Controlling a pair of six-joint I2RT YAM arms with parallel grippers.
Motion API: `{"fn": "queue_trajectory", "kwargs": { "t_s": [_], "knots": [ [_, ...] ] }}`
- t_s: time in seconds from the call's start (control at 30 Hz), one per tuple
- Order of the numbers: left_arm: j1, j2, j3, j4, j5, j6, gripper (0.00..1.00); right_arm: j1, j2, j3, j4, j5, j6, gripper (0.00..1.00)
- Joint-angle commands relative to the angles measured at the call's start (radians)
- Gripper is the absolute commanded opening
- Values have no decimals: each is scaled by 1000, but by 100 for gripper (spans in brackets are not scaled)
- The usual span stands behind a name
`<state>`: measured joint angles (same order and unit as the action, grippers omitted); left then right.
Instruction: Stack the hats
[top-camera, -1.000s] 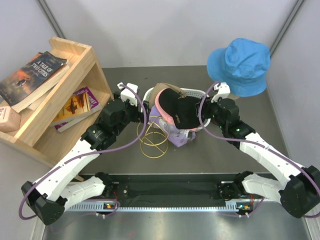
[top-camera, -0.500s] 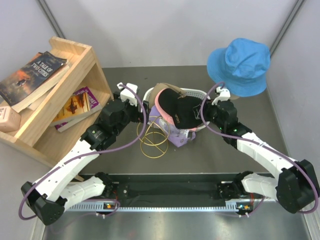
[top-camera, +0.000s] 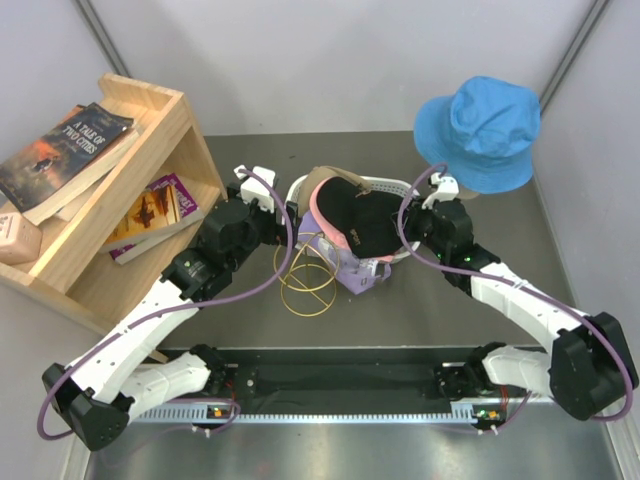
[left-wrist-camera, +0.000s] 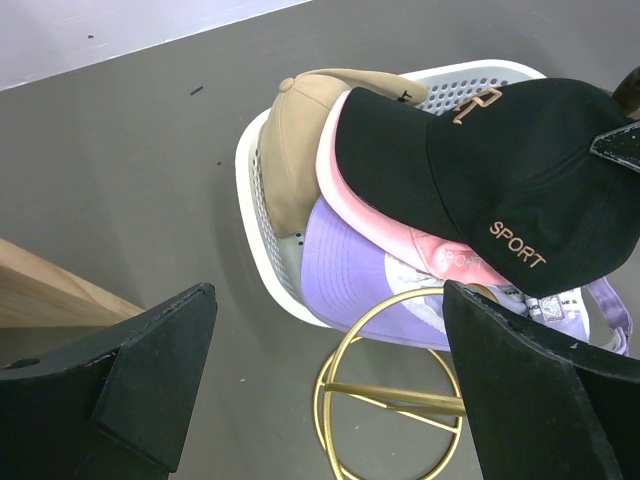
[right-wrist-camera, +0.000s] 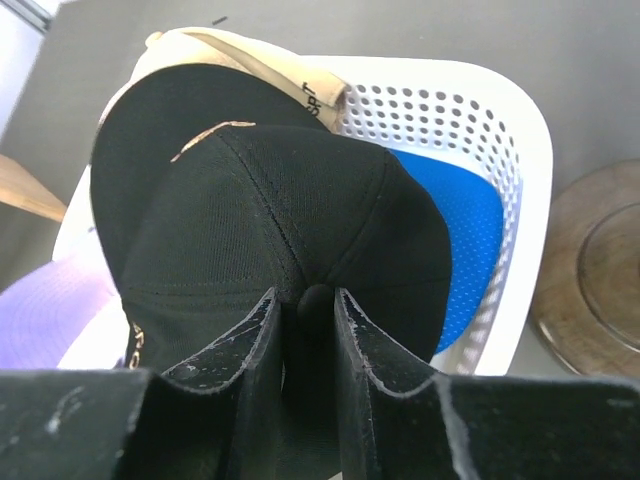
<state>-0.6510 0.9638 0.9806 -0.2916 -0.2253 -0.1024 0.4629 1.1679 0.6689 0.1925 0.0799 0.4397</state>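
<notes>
A white perforated basket (top-camera: 388, 186) at the table's middle holds a pile of caps. The black cap (top-camera: 360, 222) marked SPORT lies on top, over a pink cap (left-wrist-camera: 405, 228), a lavender cap (left-wrist-camera: 345, 262) and a tan cap (left-wrist-camera: 297, 150). A royal blue cap (right-wrist-camera: 462, 238) lies under the black one in the basket. I cannot pick out a white cap. My right gripper (right-wrist-camera: 308, 300) is shut on the crown of the black cap (right-wrist-camera: 270, 200), at its top button. My left gripper (left-wrist-camera: 330, 400) is open and empty, left of the basket and above a gold wire stand.
A gold wire ring stand (top-camera: 305, 282) sits in front of the basket. A blue bucket hat (top-camera: 480, 130) sits on a stand with a round wooden base (right-wrist-camera: 590, 270) at the back right. A wooden shelf (top-camera: 110, 210) with books (top-camera: 65, 150) stands at the left.
My right arm has shifted slightly toward the basket, now pinching the black cap. The left arm has not moved.
</notes>
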Motion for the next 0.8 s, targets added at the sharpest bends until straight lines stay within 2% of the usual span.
{"fn": "queue_trajectory", "kwargs": {
  "t_s": [0.0, 0.1, 0.4, 0.77],
  "knots": [
    [-6, -22, -3, 48, 9, 1, 99, 3, -45, 67, -30, 67, -70, 22],
    [-6, -22, -2, 48, 15, -2, 99, 19, -99, 92, -77, 106, -107, 19],
    [-4, -25, -2, 48, 20, -5, 99, 89, -137, 199, -154, 127, -157, 20],
    [-4, -72, -14, 52, -71, 38, 99, 226, -204, 386, -277, 91, -188, 9]
  ]
}}
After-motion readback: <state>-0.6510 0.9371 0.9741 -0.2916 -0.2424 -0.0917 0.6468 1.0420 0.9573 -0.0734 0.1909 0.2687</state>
